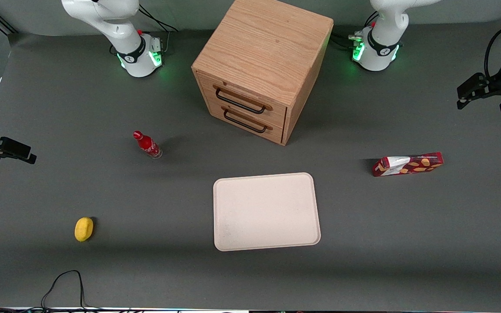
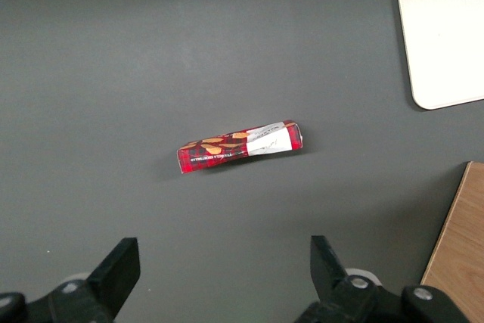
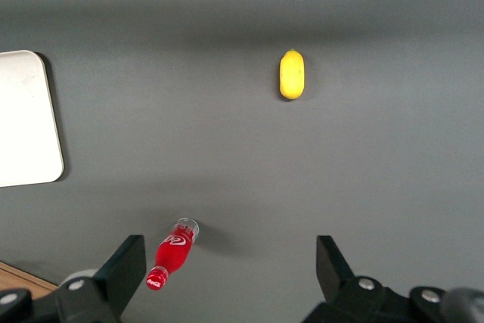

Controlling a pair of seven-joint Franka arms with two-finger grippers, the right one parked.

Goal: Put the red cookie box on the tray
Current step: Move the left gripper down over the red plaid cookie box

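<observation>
Nothing is done yet. The tray (image 1: pixel 266 211) is seen bare mid-worktop; at its two o'clock the red cookie box (image 1: pixel 407 164) lies well apart, untouched. The claw (image 2: pixel 223 262) is held released, high above it: grasp, carry, placement all remain.

Working arm: glossy white rounded links rising from a cylindrical base (image 1: pixel 379 52) with a black collar ring, a green indicator glow and black cables alongside. Its black two-fingered claw (image 2: pixel 225 277), fingers spread apart, has wedge-shaped matte pads (image 2: pixel 117 266) fixed to black blocks with silver screw heads.
</observation>
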